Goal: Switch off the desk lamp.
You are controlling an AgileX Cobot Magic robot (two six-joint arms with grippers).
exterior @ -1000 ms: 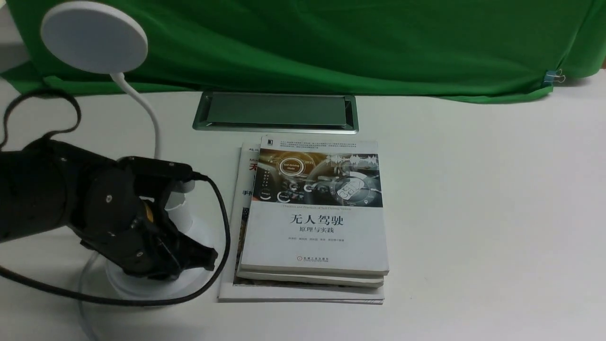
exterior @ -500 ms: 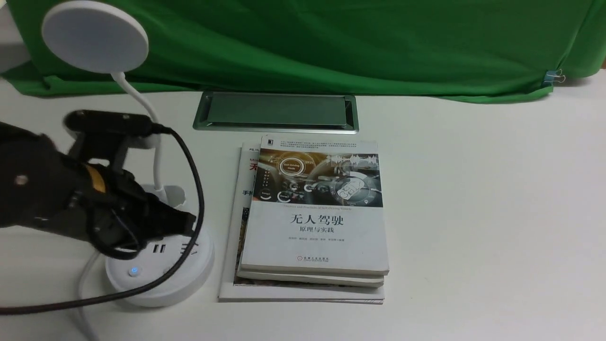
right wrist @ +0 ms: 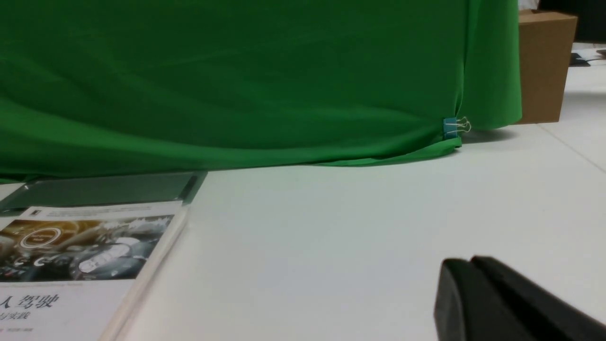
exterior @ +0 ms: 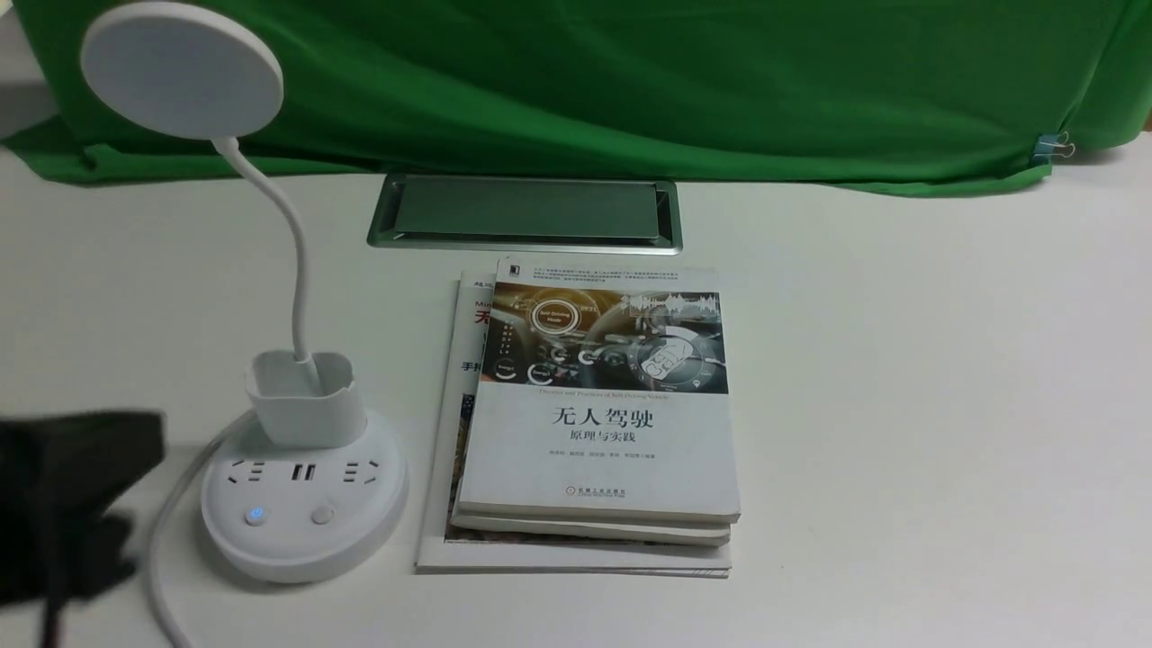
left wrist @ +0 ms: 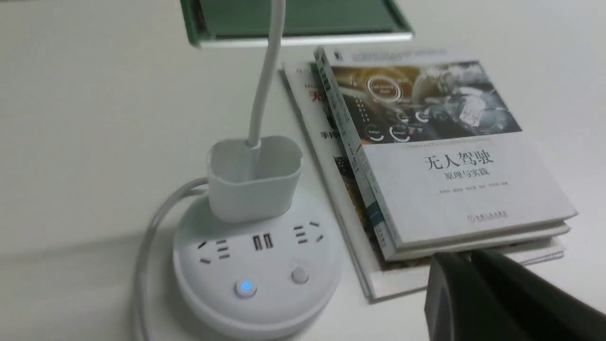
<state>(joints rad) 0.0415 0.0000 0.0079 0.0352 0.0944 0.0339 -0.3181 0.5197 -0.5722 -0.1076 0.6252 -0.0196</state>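
Note:
The white desk lamp stands at the front left: disc head (exterior: 182, 70), thin neck (exterior: 292, 243), cup holder (exterior: 304, 399), round base (exterior: 301, 549) with sockets. The base's left button (exterior: 256, 516) glows blue; the right button (exterior: 322, 515) is plain. The head shows no glow. In the left wrist view the base (left wrist: 258, 308) and both buttons lie clear of my left gripper (left wrist: 468, 258), which is shut and empty, hovering high to the left of the base. My left arm (exterior: 63, 504) is a dark blur at the near left edge. My right gripper (right wrist: 471, 263) is shut and empty above bare table.
A stack of books (exterior: 598, 414) lies right of the lamp base. A metal cable hatch (exterior: 524, 212) is set in the table behind them. Green cloth (exterior: 630, 81) covers the back. The lamp's white cord (exterior: 166, 540) runs off the near edge. A cardboard box (right wrist: 544, 66) stands far right.
My left arm has pulled back from over the lamp base toward the near left edge, uncovering the base and its buttons. The lamp and books have not moved.

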